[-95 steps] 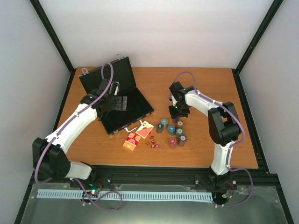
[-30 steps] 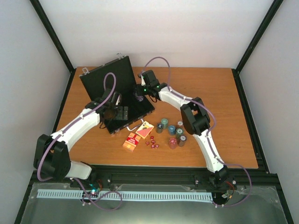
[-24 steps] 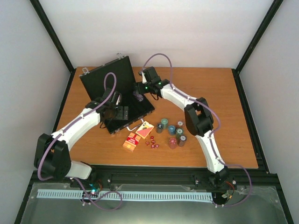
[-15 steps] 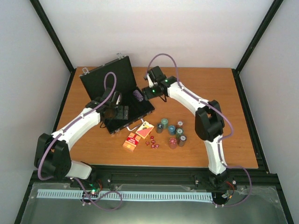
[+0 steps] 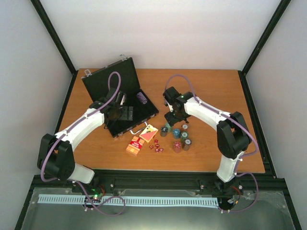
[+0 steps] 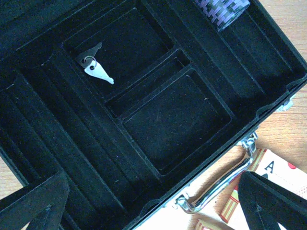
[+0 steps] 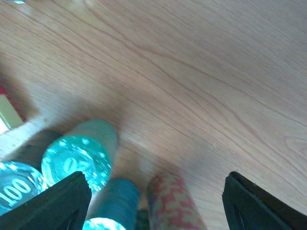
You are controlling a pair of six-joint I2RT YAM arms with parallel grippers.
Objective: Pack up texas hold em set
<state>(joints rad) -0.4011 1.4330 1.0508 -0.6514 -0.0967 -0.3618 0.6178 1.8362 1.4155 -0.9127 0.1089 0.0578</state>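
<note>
The right gripper, jaws wide apart and empty, hung just above the upright chip stacks, which stood clustered below it, slightly right of the frame's centre. The left gripper, also wide open with nothing in it, hovered over the open briefcase at upper left, so the right arm was the nearer one.

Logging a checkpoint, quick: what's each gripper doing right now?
Left gripper: open, empty, over the open case.
Right gripper: open, empty, above the chip stacks.
</note>
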